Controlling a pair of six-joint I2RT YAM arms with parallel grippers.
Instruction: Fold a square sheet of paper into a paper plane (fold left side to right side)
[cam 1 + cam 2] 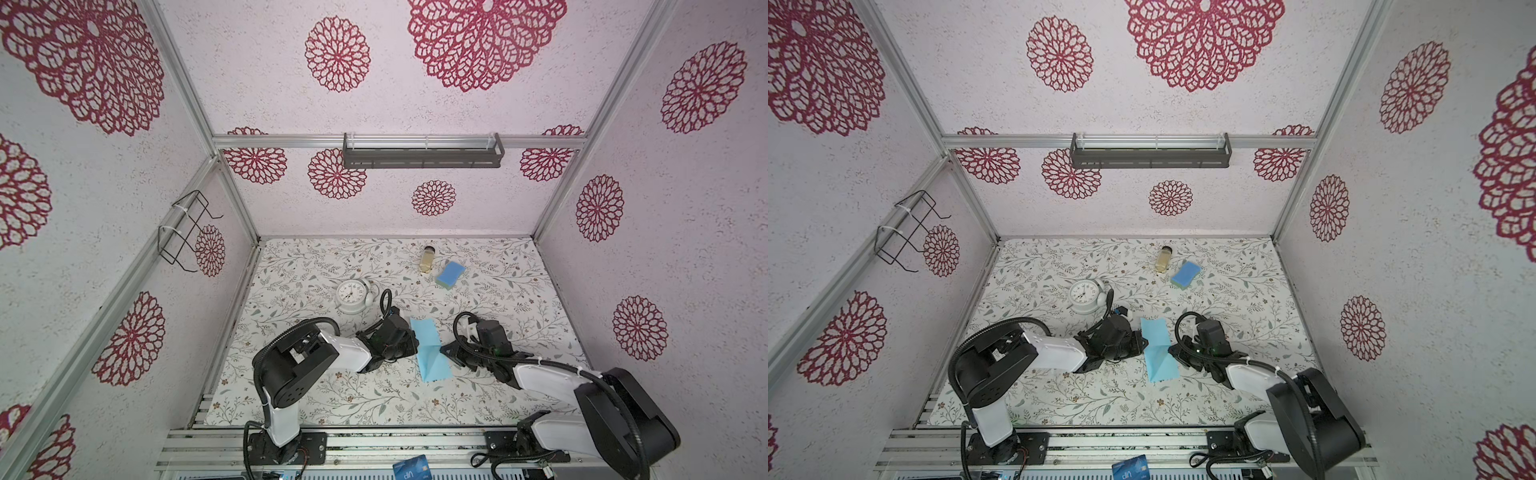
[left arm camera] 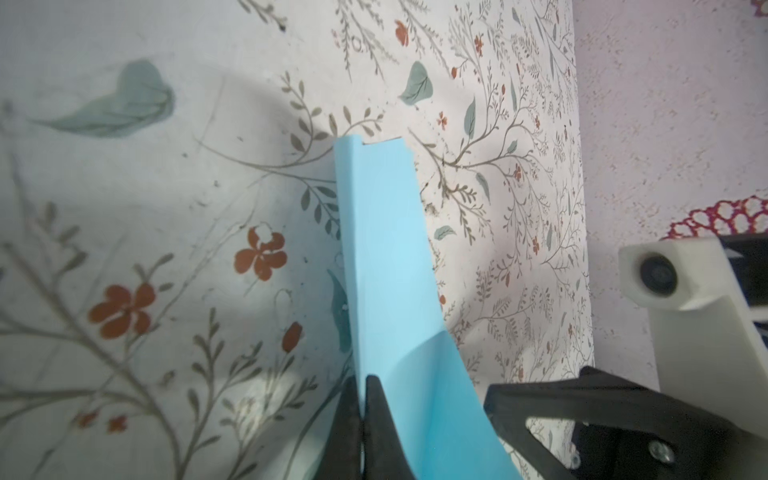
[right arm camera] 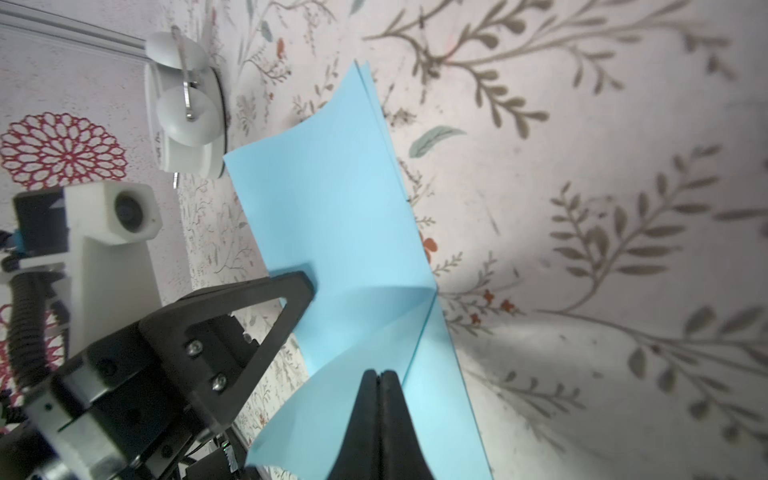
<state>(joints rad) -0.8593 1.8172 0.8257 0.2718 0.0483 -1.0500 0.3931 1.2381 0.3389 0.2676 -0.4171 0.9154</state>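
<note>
Where the sponge [image 1: 451, 274] lies, the neighbouring jar [image 1: 429, 250] holds yellowish liquid [image 1: 426, 264].

Thin light blue sheet of paper [image 1: 430, 357] [image 1: 1156, 355], doubled into a long strip. Stretched 12 to 6 o'clock in both top views, buckled upward mid-length.

I get bright even light in both top views, edges bowed. Wrist views: floral tablecloth [image 2: 124, 208] blurs close up, soft shadows.
</note>
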